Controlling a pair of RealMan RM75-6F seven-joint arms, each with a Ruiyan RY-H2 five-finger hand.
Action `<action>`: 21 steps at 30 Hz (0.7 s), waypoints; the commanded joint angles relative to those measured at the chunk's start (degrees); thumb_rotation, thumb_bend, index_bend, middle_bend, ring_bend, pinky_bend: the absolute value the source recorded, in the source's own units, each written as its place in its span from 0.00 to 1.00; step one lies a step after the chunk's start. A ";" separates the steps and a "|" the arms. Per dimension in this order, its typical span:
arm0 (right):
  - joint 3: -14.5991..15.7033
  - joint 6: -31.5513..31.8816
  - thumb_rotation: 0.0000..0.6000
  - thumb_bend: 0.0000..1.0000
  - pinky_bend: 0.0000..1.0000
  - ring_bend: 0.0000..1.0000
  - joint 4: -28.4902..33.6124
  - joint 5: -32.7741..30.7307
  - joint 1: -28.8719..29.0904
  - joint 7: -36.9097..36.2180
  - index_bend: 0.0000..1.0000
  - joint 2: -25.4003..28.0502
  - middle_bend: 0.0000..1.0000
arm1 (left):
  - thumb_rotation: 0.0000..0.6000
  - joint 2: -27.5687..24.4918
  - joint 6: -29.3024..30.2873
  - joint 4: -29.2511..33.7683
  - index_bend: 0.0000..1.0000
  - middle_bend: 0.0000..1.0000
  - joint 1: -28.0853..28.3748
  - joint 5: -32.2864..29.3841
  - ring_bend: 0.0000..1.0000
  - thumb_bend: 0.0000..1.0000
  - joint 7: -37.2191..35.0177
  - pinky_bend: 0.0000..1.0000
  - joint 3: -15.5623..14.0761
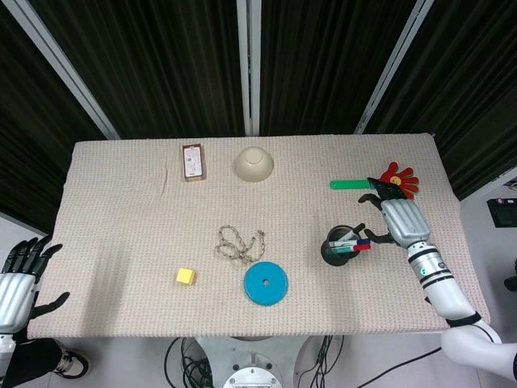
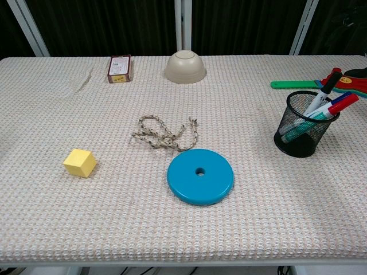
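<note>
Right hand hovers over the desk, fingers spread wide and holding nothing, just beside the black mesh pen cup with its markers. Its fingertips lie at the red hand-shaped clapper with the green handle. Left hand hangs off the desk's near left corner, fingers apart, empty. Mid-desk: a rope, a blue disc, a yellow cube. Far side: an upturned bowl and a small box.

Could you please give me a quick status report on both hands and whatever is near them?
Right hand open, over table between pen cup and hand clapper. Left hand open, off table's left edge. Nothing held.
</note>
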State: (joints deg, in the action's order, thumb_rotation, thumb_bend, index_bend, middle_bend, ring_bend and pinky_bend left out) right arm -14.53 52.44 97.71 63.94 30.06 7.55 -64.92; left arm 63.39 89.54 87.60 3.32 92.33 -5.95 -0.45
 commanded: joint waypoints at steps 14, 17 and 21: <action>1.91 0.54 1.00 0.29 0.00 0.00 -1.72 -1.26 1.50 -0.58 0.38 -2.64 0.00 | 1.00 0.05 0.05 -0.50 0.16 0.04 -0.30 -0.98 0.00 0.16 -0.65 0.06 0.34; 2.14 0.39 1.00 0.29 0.00 0.00 -1.88 -0.93 1.83 -0.90 0.39 -2.86 0.00 | 1.00 0.13 -0.15 -0.48 0.16 0.04 -0.21 -0.95 0.00 0.16 -0.52 0.06 0.32; 2.44 0.39 1.00 0.29 0.00 0.00 -2.16 -0.87 2.27 -0.70 0.41 -3.19 0.00 | 1.00 0.17 -0.18 -0.47 0.16 0.04 -0.29 -1.21 0.00 0.16 -0.49 0.06 0.39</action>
State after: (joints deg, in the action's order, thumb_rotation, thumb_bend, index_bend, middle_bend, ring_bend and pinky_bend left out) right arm -12.10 52.82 95.56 63.08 32.31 6.84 -68.10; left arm 63.56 89.37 87.13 3.03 91.12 -6.45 -0.06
